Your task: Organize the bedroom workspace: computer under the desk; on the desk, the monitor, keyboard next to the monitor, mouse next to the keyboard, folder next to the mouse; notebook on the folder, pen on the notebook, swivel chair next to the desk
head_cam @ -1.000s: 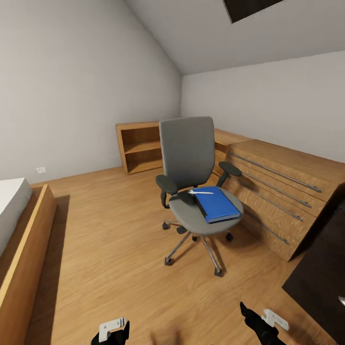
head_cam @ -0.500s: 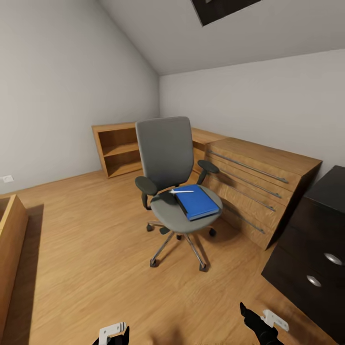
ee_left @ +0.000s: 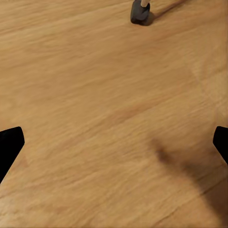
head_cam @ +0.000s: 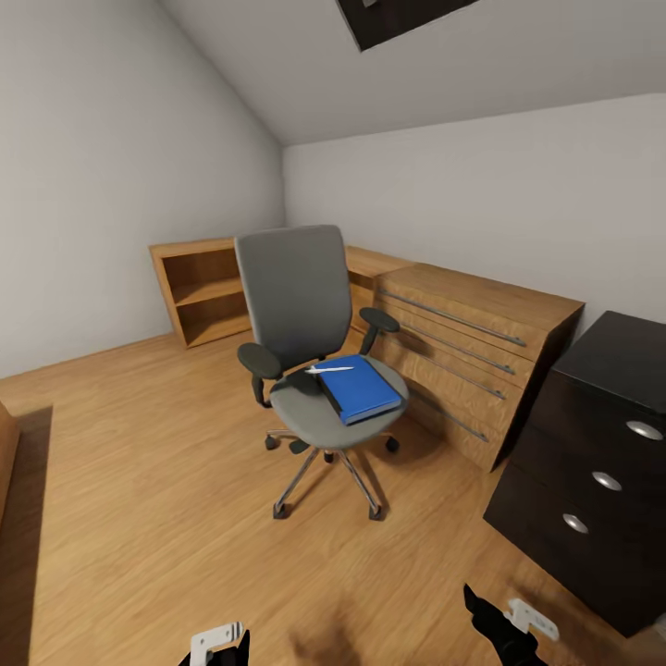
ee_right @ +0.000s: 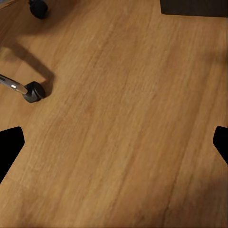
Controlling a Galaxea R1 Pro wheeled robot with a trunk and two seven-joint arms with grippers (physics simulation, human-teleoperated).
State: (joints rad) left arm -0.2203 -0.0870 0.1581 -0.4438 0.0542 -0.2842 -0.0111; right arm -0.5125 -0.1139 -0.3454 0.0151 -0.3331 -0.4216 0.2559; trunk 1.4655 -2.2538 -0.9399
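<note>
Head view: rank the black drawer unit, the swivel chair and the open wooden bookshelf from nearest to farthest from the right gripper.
1. Black drawer unit: beside the right gripper, on its right.
2. Swivel chair: mid-floor ahead, toward the left, carrying the blue folder.
3. Open wooden bookshelf: against the far wall, behind the chair.

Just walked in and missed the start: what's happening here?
Nothing is being handled right now. The left gripper and right gripper hang open over bare wood floor. Ahead, the swivel chair holds the blue folder with the pen at its back edge. The black desk drawer unit stands to the right.
</note>
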